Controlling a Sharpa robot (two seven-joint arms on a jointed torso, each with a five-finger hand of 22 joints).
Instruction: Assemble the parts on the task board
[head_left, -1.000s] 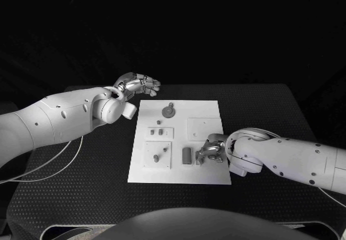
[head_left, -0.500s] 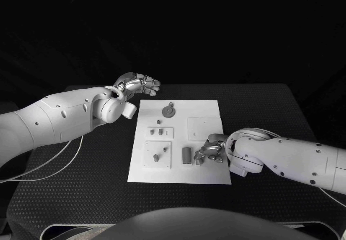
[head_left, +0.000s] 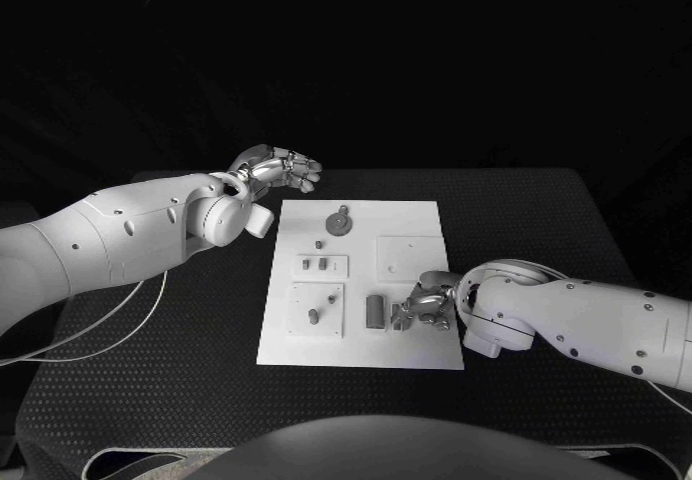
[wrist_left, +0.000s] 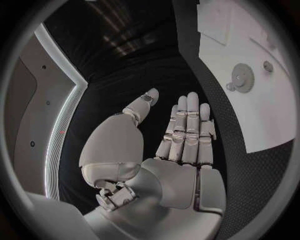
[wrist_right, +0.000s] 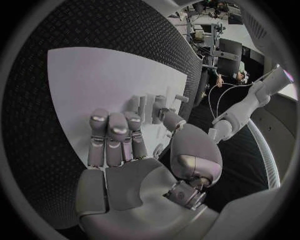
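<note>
The white task board (head_left: 361, 345) lies in the middle of the table. It carries a grey gear (head_left: 338, 222), a small peg (head_left: 319, 244), a square plate (head_left: 407, 255) and an upright grey part (head_left: 375, 310). My right hand (head_left: 426, 304) hovers low over the board's near right part, just right of that upright part, fingers curled and holding nothing. The right wrist view has this hand (wrist_right: 125, 150) over the board (wrist_right: 94, 80), thumb close to several small upright parts (wrist_right: 159, 105). My left hand (head_left: 277, 168) hangs off the board's far left corner, empty, with its fingers (wrist_left: 186, 130) straight beside the gear (wrist_left: 240, 80).
Two raised white plates with small grey pieces sit on the board's left half (head_left: 322, 264) (head_left: 316, 308). Black matting (head_left: 534, 220) surrounds the board on all sides. A thin cable (head_left: 116, 335) loops on the table under my left arm.
My right hand and forearm have slid slightly toward the board's near edge. The left arm has not moved.
</note>
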